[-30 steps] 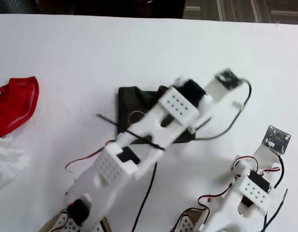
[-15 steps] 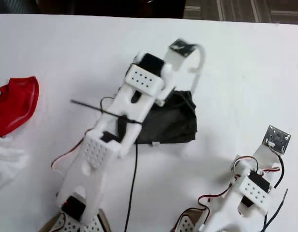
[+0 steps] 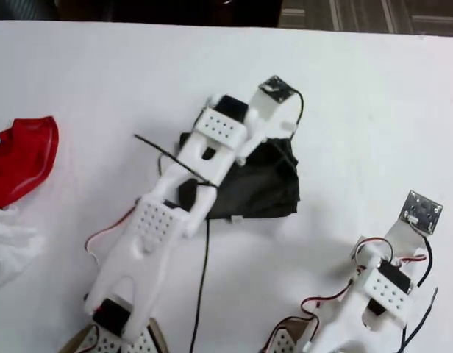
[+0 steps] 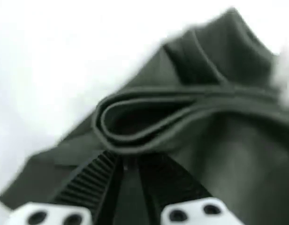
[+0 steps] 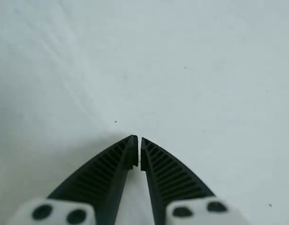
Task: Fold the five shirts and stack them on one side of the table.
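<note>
Black shirt (image 3: 259, 187): a part-folded dark bundle at the centre of the high view, laid on the white table (image 3: 359, 81) with its long axis roughly left to right across the frame. Met at its upper edge by the left gripper (image 4: 128, 161), reaching in on a diagonal from the lower left corner, so crossing over the cloth rather than lying along it. Seen from the left wrist as a rolled lip of fabric curling just beyond the tips. Jaws drawn nearly together there, touching the lip and seemingly pinching a layer of it; amount of cloth between them hard to judge. Far nearer than the right gripper (image 5: 139, 152), parked well apart at the lower right of the high view, closed to a hairline slit, holding nothing, over bare table. Probably a fold in hand: the left gripper still at the bundle's upper edge, the cloth little changed. Off at the left edge of the frame, red shirt (image 3: 24, 158) and, below it, white shirt (image 3: 9, 246), well apart from the work.
</note>
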